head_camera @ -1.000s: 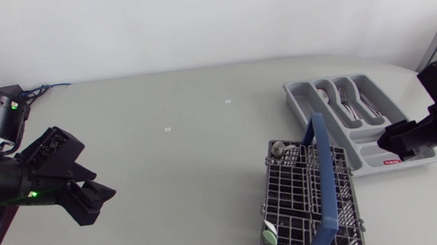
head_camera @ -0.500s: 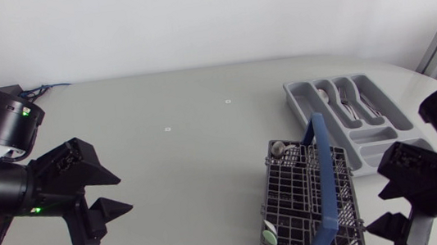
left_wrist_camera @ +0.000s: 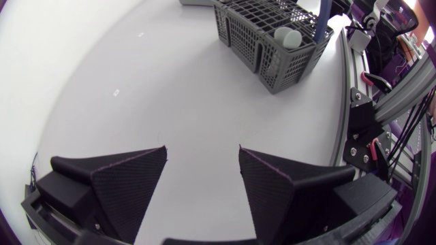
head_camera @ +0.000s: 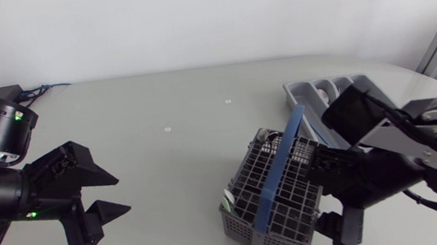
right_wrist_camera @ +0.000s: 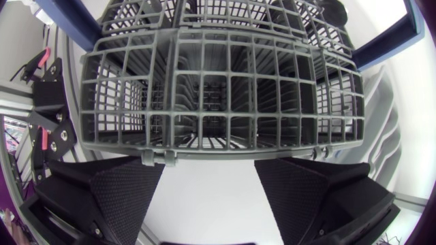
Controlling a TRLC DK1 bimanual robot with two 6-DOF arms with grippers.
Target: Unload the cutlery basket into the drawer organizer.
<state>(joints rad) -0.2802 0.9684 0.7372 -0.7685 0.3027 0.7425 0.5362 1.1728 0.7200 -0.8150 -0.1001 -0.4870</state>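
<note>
1. Cutlery basket (head_camera: 252, 221): a grey wire-grid basket standing on the table (head_camera: 181, 155), right of centre in the head view and turned askew to the table's edges. A blue handle (head_camera: 280, 171) arches across it from wall to wall.
2. Basket contents: the left wrist view shows pale rounded items (left_wrist_camera: 287, 37) in one corner compartment of the basket (left_wrist_camera: 253, 42); what they are cannot be told.
3. Drawer organizer (head_camera: 307, 91): a grey compartmented tray lying beyond the basket, towards the table's far right. The right arm (head_camera: 418, 137) covers much of it, so its contents, and whether it touches the basket, cannot be made out.
4. Right gripper (head_camera: 328, 199): low beside the basket's right-hand wall, fingers spread wide and holding nothing. In the right wrist view the basket's grid wall (right_wrist_camera: 204, 95) fills the space just ahead of the gripper (right_wrist_camera: 208, 178), and neither finger is seen clasping it.
5. Left gripper (head_camera: 120, 194): at the table's left side, well apart from the basket, with fingers parted and empty. Only bare table lies between them in the left wrist view (left_wrist_camera: 202, 158).
</note>
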